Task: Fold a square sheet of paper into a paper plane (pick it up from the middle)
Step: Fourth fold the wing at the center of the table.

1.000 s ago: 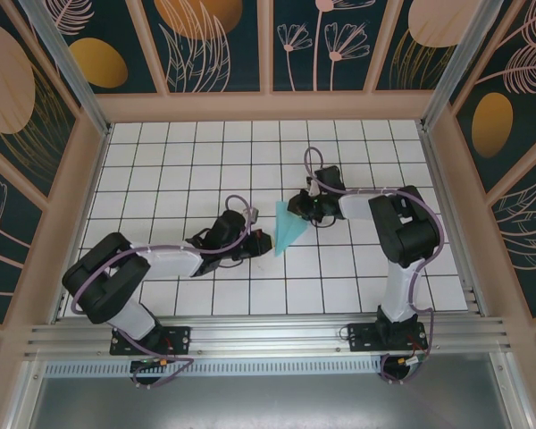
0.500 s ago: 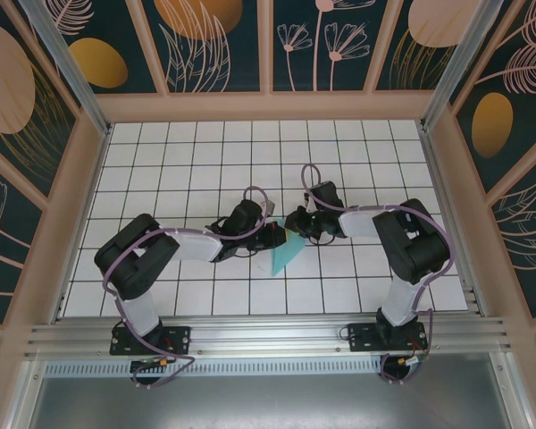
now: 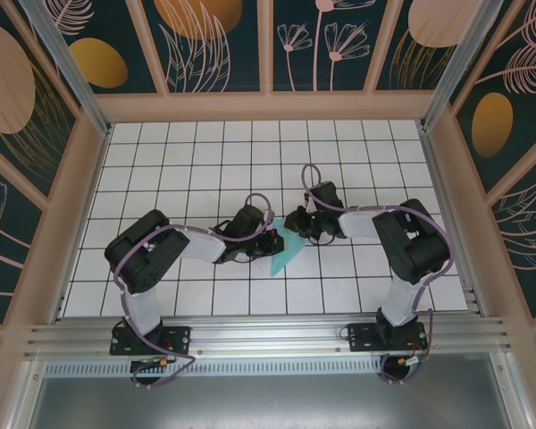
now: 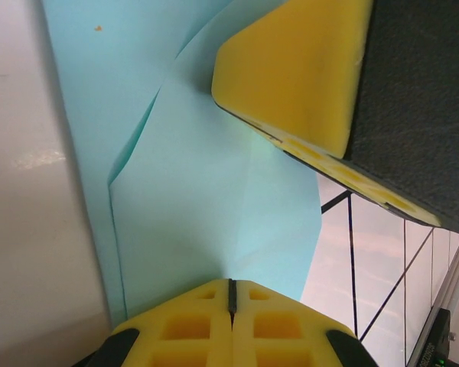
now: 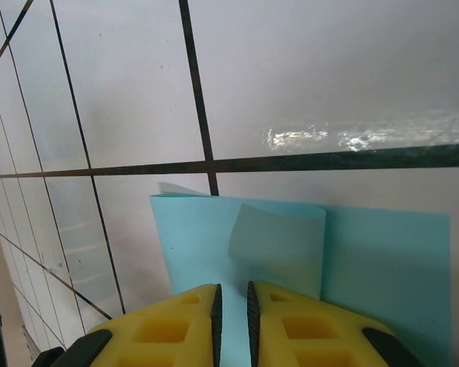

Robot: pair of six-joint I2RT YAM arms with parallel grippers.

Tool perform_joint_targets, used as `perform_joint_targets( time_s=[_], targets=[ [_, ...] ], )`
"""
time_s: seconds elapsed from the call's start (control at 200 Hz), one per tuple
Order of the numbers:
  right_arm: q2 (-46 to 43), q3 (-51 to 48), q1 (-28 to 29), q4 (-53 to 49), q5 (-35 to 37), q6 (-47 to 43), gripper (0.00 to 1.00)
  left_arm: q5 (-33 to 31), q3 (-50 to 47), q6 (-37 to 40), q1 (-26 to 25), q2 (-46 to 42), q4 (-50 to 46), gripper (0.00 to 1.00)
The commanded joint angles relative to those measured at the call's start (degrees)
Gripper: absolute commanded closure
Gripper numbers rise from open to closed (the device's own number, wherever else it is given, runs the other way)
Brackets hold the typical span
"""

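folded paper [image 3: 284, 256] | edge under part-open right gripper [image 3: 292, 225] | under closed left gripper [image 3: 270, 239]

The left arm [image 3: 192, 245] and the right arm [image 3: 357, 222] are white tubes with fat black joints. A thin purple cable [image 3: 305, 175] loops along each. Both have black bases [image 3: 148, 340]. The right gripper [image 5: 233, 306] has yellow fingers [image 5: 191, 302] with square dents

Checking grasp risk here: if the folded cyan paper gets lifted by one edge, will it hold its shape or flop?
Probably floppy: the folded paper is thin, and one layer bows up by the right gripper. Likely very light, so a push could slide it over the glossy table. The creases may stiffen it slightly.
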Motion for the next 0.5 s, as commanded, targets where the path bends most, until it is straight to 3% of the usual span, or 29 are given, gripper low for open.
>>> perform_joint_targets(
  time_s=[0.0, 0.495],
  targets=[
    [-0.25, 2.36, -0.01, -2.42, 1.42, -2.22, 0.79, -1.03, -2.05, 3.16, -0.24, 2.9, -6.04, 1.0],
    [6.65, 7.99, -6.47, -4.3, 0.25, -6.69, 0.79, -4.47, -4.52, 6.76, -0.24, 3.66, -10.2, 1.0]
  ],
)
